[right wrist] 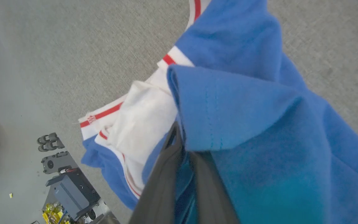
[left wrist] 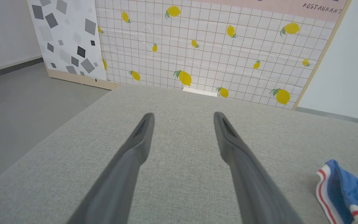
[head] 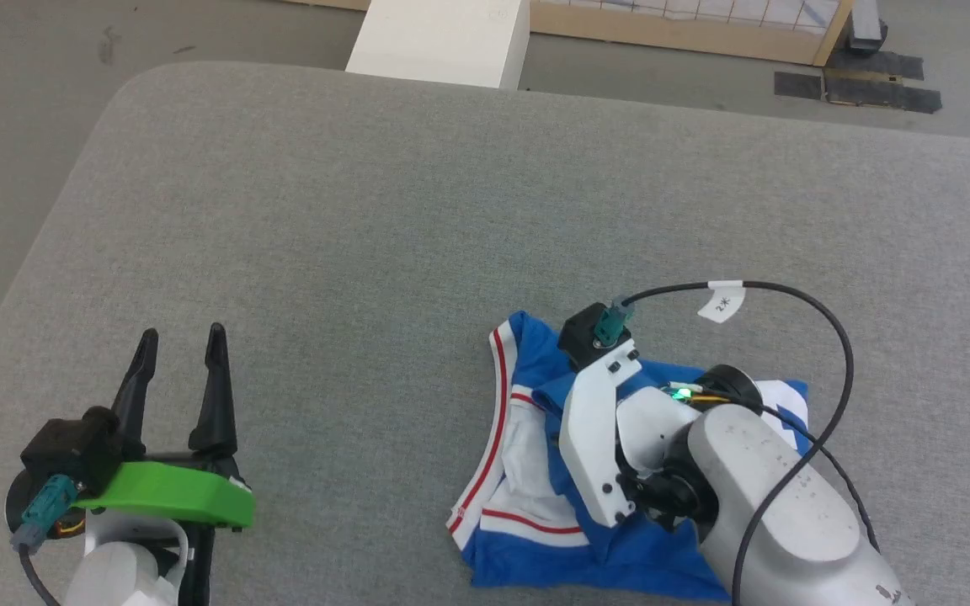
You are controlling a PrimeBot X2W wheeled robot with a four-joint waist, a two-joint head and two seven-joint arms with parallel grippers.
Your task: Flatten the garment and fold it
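The garment (head: 527, 471) lies crumpled on the grey padded table (head: 418, 219) at the lower right, blue with white patches and red-and-white trim. My right gripper (right wrist: 182, 137) is shut on a fold of its blue cloth (right wrist: 228, 109), which drapes over the fingertips; in the head view the right wrist covers the grip. My left gripper (head: 182, 341) rests at the lower left, open and holding nothing, well apart from the garment. In the left wrist view its fingers (left wrist: 135, 146) point over bare table, with the garment's edge (left wrist: 340, 186) at the lower right.
A white block (head: 443, 38) stands past the table's far edge. A lemon-patterned panel (left wrist: 216, 46) and a grey-patch panel (left wrist: 67, 37) stand behind. Grey floor (head: 22, 126) runs along the table's left edge. Equipment boxes (right wrist: 67, 186) sit on the floor below the near edge.
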